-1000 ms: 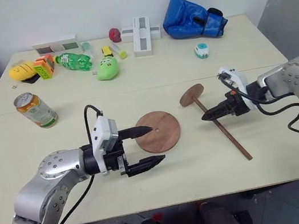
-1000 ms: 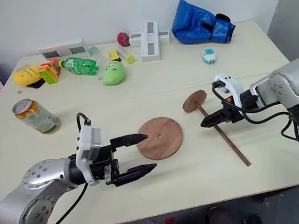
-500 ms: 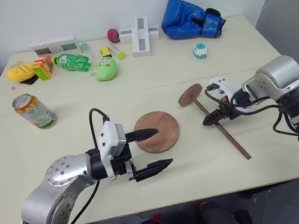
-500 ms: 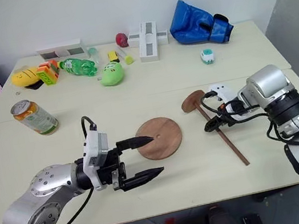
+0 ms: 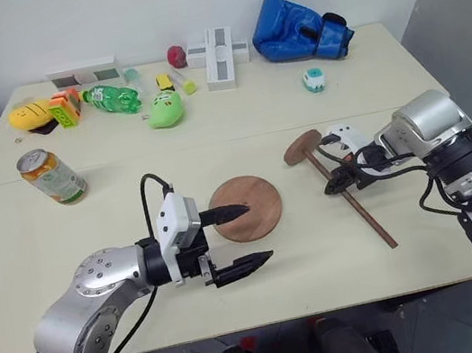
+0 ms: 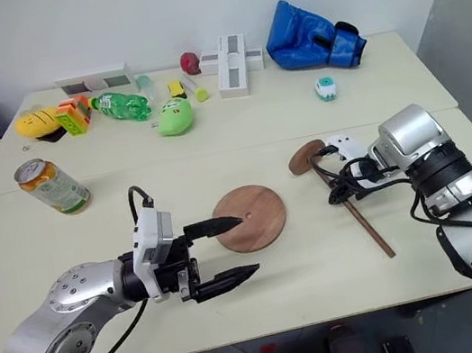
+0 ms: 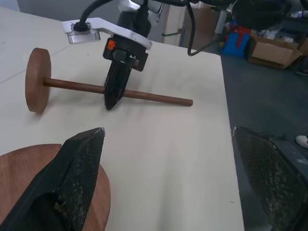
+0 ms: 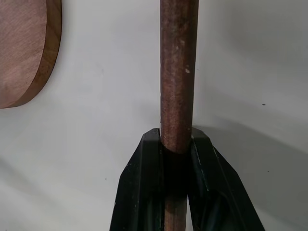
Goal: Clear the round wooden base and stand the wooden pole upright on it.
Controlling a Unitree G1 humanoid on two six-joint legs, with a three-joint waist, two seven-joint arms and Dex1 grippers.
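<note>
Clamping the wooden pole (image 5: 350, 202), right gripper (image 5: 333, 186); no legible labels.

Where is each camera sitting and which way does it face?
Head views: from the head, down over the table; both arms show.
Left wrist view: along the open left gripper, across the round wooden base.
Right wrist view: along the right gripper, shut on the wooden pole.
Shared: the left wrist view also sees that right gripper on the pole.

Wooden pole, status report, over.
Right claw shut on the wooden pole, pole lying on table. Left claw open beside the round wooden base. Base top bare.
</note>
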